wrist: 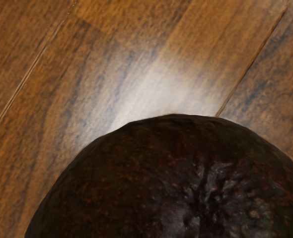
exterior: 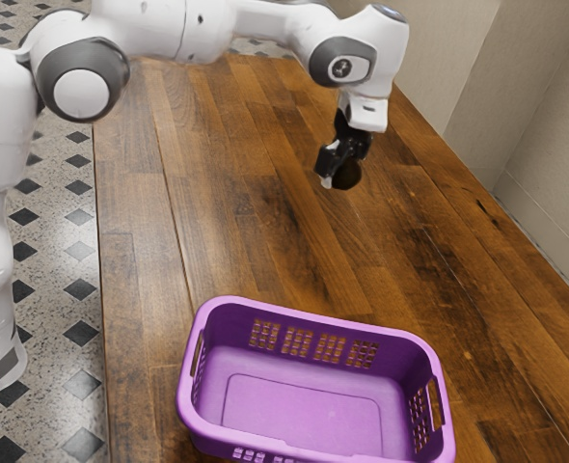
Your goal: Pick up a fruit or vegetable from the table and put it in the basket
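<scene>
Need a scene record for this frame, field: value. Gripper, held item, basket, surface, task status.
gripper: gripper shut on dark fruit, above the table
held_item: dark fruit, rough-skinned, probably an avocado
basket: purple basket, upright, perforated sides, nothing visible inside
surface: brown wooden table
task_status: fruit grasped, not yet in basket

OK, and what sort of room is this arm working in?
Perhaps a kitchen or utility room, going by the diamond-patterned tile floor, the wooden plank table and the purple basket.
</scene>
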Robot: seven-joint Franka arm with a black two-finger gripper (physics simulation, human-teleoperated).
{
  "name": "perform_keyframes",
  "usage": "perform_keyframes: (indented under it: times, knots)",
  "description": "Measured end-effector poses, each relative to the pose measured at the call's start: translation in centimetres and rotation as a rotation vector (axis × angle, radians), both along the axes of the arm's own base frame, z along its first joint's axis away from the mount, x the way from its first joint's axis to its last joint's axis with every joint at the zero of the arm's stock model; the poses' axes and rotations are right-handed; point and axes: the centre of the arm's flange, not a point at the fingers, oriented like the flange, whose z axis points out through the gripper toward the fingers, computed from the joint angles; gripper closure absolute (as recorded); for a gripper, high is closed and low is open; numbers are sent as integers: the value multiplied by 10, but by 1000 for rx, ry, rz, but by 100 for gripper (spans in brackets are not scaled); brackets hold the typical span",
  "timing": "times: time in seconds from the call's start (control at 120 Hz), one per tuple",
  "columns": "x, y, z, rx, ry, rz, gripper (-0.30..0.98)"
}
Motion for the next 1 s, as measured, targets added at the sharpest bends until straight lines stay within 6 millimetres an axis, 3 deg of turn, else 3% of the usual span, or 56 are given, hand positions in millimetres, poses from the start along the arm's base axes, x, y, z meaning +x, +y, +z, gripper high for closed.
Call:
perform_keyframes:
  times: [0.133, 0.267, 0.492, 0.717, 0.8, 1.0]
  knots:
    - [-10, -105, 21, -36, -17, -152, 39]
    - [-28, -170, 36, -52, -19, -222, 41]
    - [-69, -229, 41, -39, 12, -245, 44]
    - [-111, -309, 40, -60, 40, -306, 42]
    - [-122, -327, 22, -58, 76, -307, 41]
    - [-130, -347, -20, -82, 121, -276, 42]
